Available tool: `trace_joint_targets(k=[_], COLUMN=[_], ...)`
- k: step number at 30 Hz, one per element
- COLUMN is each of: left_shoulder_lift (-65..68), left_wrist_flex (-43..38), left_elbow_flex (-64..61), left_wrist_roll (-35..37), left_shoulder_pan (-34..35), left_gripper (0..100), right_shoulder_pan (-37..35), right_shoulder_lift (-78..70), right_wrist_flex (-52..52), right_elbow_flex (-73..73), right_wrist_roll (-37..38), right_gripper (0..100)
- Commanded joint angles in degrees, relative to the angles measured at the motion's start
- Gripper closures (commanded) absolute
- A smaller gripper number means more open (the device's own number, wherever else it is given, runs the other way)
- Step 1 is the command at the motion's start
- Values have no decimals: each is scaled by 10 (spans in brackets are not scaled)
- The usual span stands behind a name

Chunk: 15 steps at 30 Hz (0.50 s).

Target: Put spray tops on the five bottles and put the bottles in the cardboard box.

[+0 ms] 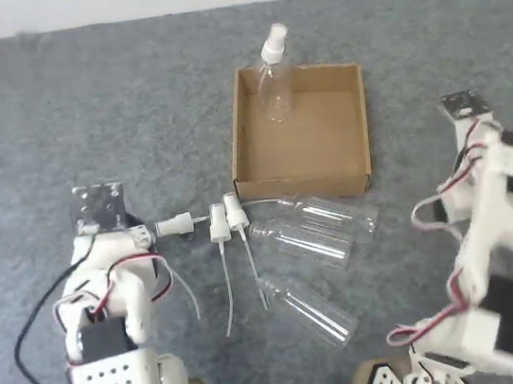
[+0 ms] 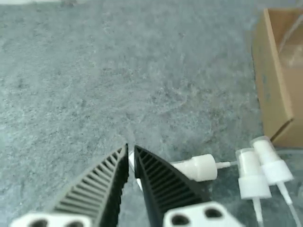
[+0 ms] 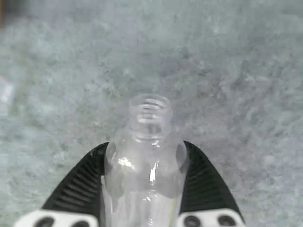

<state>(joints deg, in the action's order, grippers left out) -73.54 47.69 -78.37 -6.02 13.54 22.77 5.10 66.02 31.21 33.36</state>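
The clear bottle (image 3: 150, 142) sits neck-out in the right gripper (image 3: 144, 147), whose jaws are clamped against its shoulders. Its threaded mouth is open, with no top on it. The loose spray top (image 2: 201, 168) lies on its side on the grey counter (image 1: 55, 115). The left gripper (image 2: 130, 149) is over its head end, with jaws pressed almost together and a sliver of white between them. I judge that to be the top lying below, with nothing in the jaws. Two more tops (image 1: 218, 226) lie just beside it, their long dip tubes trailing toward the arms. Three open bottles (image 1: 304, 243) lie on their sides close together, just in front of the cardboard box (image 1: 305, 185). A capped bottle (image 1: 274, 80) stands at the box's far wall.

What could go wrong:
- **The pinch:** if the top is held by a small end, it may swivel or drop when lifted.
- **The dip tube:** it is thin and bendy, and could miss the narrow neck and buckle against the rim.
- **The held bottle:** its wall is smooth and probably slick, so it may twist or slide in the jaws when the top is pushed or turned on.
- **The lying bottles:** a nudge from either arm could set them rolling.
- **The capped bottle:** it could topple if the box is bumped.

No brand, label or other writing can be read on the bottles, tops or box.
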Motion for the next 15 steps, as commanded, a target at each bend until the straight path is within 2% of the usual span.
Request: trace_joint_targets(k=[1,6,8,11,15], left_shoulder_lift=[147,382,455,526,559], left_wrist_flex=[35,188,226,232,231], left_elbow_flex=[115,338,406,449,450], left_wrist_roll=[-60,-87,-88,-87,-87], left_shoulder_pan=[-10,-13,-14,-14,-42], left_gripper=[987,982,951,901,889], right_shoulder_pan=[-17,-18,-19,-20,-21], right_shoulder_lift=[129,153,153,153,153], right_wrist_flex=[-32,-32,-37,-48,-81], right_elbow_flex=[105,146,159,177,208], right_wrist_roll=[-4,-4,-7,-9,-11], right_gripper=[994,993,993,993,993])
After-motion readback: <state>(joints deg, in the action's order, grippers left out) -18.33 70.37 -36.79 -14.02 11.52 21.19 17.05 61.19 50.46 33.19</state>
